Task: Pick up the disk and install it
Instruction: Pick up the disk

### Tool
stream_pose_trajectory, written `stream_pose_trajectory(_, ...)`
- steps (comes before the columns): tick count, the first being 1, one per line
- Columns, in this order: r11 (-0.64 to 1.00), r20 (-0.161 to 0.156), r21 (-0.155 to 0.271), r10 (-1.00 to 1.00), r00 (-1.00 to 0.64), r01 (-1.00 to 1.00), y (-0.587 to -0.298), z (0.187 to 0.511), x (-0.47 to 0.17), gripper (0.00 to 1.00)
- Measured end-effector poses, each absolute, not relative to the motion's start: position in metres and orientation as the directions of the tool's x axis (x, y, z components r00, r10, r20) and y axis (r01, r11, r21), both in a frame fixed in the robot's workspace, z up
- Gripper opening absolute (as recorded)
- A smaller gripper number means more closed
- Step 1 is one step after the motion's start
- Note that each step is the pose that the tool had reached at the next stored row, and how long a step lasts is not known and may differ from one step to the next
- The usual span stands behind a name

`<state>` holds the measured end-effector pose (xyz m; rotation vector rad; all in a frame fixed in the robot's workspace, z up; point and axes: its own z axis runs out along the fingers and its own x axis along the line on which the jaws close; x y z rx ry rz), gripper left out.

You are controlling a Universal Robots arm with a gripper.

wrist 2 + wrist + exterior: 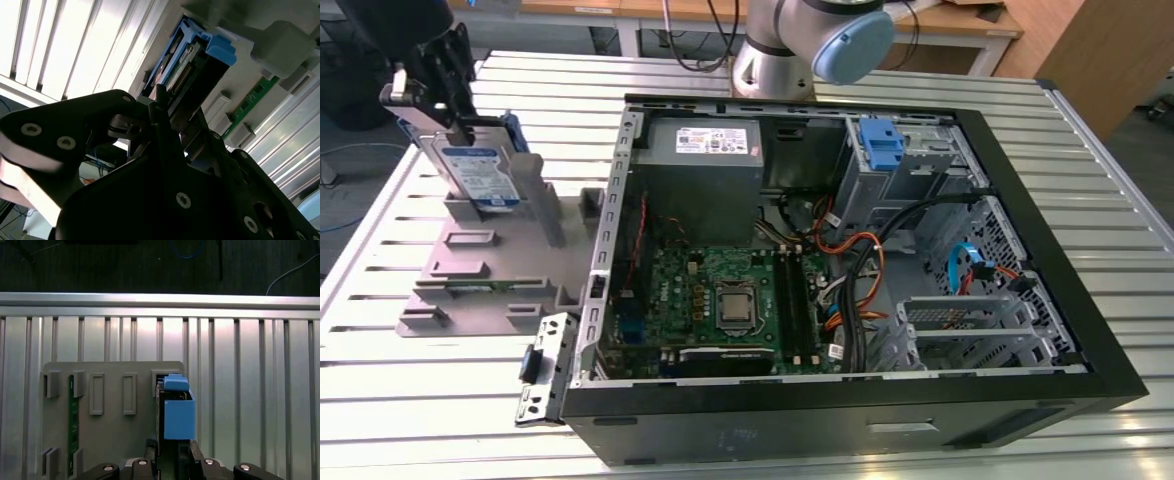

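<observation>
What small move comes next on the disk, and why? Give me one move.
Probably a short, straight lift of the disk out of its slot. The disk stands upright in a slot of the grey fixture, and in the first wrist view the pincer lines up with its top edge. The pincer is already closed on it, so lifting comes next.

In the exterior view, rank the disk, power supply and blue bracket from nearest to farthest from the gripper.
1. Disk, right at the gripper, outside the case.
2. Power supply, case's far corner.
3. Blue bracket, toward the exterior view's right.
</observation>
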<state>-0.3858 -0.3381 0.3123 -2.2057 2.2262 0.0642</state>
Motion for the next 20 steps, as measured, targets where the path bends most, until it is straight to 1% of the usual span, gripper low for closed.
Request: stream_pose_trajectory(20,0.009,-0.034,0.024,-0.999,-0.01,-1.0,-0.3381,0.317,-0.3859,0.35)
